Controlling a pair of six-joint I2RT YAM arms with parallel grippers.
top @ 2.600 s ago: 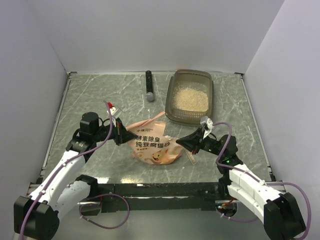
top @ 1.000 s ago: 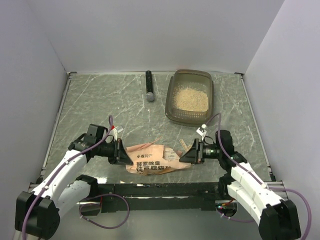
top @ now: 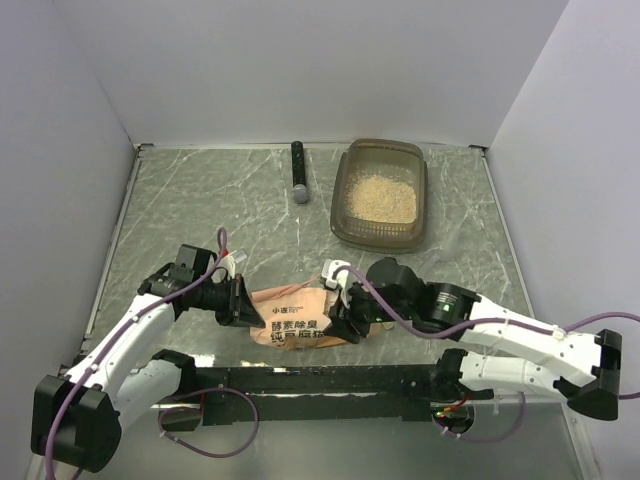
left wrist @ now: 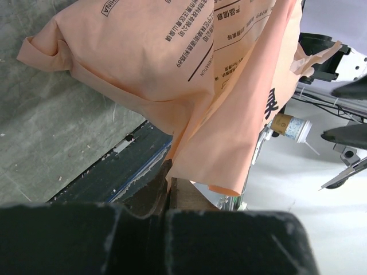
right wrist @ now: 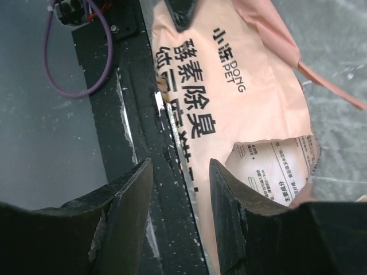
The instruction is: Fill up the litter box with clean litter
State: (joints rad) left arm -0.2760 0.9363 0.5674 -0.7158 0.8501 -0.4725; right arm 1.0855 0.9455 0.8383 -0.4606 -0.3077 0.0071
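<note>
At the near edge of the counter, the left gripper pinched the litter pouch; the right gripper, parted and empty, likely needed to clamp its opposite end.

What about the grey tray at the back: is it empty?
No, in the overhead view the litter box holds a pale beige heap of clean litter spread over its floor.
</note>
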